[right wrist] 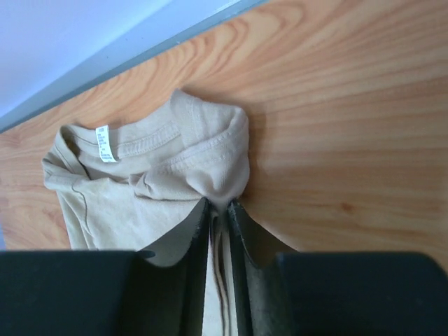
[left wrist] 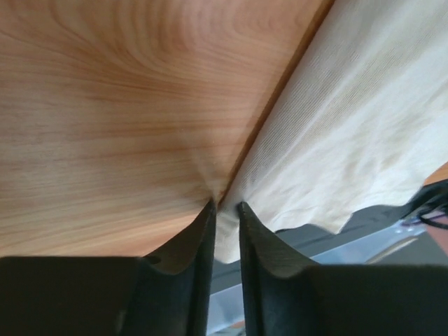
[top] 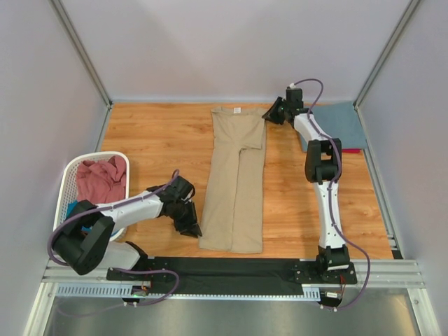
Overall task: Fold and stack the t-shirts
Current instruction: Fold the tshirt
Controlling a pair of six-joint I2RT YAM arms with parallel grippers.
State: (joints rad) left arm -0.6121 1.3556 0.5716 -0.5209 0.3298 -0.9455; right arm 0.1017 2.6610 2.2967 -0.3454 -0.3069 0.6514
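T-shirt (top: 234, 175), tan, laid narrow on surface (top: 154, 140) right of laundry basket (top: 68, 175) | hem corner grasped by left pincer (top: 187, 224) | shoulder edge grasped by right pincer (top: 270, 112) | ends held, apparently for halving.

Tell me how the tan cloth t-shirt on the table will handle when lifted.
Probably floppy: the tan cloth t-shirt lies flat and folded lengthwise, its collar bunched. Likely light, since the weave looks thin. Lifted by its ends, the middle would probably sag.

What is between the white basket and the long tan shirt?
In the top view, the left arm reaches across bare wooden table, its left claw pinching the tan shirt at its edge.
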